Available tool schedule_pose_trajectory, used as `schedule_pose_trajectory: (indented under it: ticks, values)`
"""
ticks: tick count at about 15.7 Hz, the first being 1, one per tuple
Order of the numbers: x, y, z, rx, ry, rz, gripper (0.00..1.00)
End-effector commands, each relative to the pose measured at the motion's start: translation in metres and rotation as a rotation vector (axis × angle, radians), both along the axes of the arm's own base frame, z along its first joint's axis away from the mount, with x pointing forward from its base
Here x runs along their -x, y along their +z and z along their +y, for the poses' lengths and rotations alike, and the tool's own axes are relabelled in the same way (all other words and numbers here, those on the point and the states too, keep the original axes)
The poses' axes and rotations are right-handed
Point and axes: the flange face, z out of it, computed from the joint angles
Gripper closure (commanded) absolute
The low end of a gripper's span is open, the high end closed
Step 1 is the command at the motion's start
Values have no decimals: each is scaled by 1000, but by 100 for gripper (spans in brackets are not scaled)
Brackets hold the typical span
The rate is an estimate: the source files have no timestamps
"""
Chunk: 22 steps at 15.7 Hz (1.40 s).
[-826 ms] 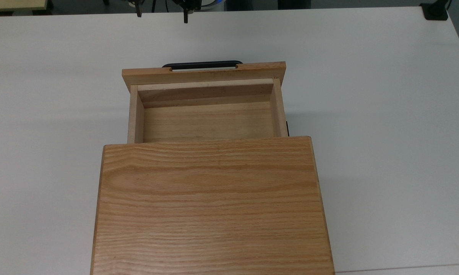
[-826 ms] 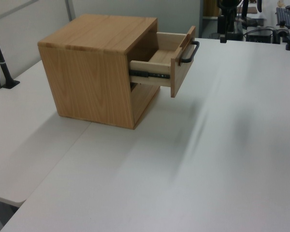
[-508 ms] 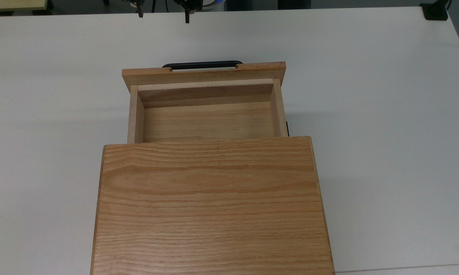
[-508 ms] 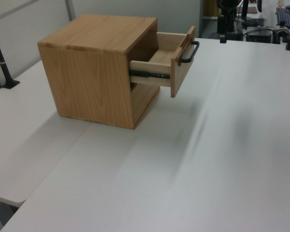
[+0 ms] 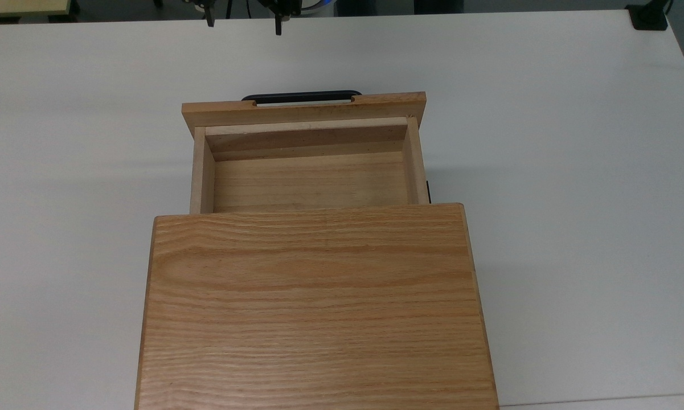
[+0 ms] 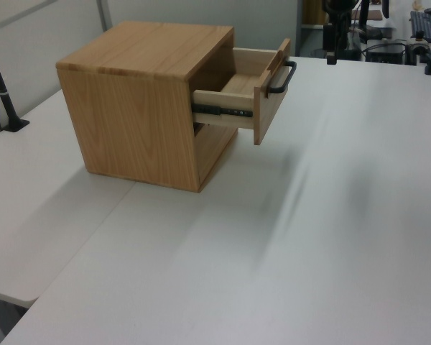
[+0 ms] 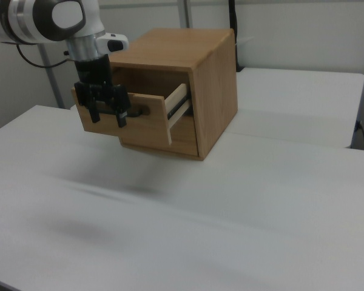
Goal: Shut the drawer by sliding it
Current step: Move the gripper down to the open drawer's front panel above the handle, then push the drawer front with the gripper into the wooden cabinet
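Since the gripper hangs with its fingers apart, well short of the front panel, it should come in square and press near the middle of the handle. The drawer stands about half out of the cabinet on the white table. In the right view the gripper covers the handle.

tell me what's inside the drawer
Nothing shows inside the drawer: the top view sees a bare wooden floor. Its rear part runs under the cabinet top, so that stretch is hidden.
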Motion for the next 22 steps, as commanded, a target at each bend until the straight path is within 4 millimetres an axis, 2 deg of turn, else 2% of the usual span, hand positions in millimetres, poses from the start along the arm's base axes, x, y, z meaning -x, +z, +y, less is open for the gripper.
schedule_pose_trajectory:
  ticks: [1,3,4,7,9,11,16,19,22]
  values:
    - [0,1,3,-19,12,16,39]
    - [-1,-2,5,-37,13,22,70]
    - [-1,-3,7,-59,13,23,74]
    - [-6,-11,19,-75,43,30,74]
    - [-17,-19,43,-84,117,3,87]
    - [-31,-34,57,-84,144,-18,96]
    - [-63,-78,82,-78,185,-56,100]
    - [-94,-87,88,-82,175,-107,100]
    - [-115,-84,90,-84,172,-146,100]
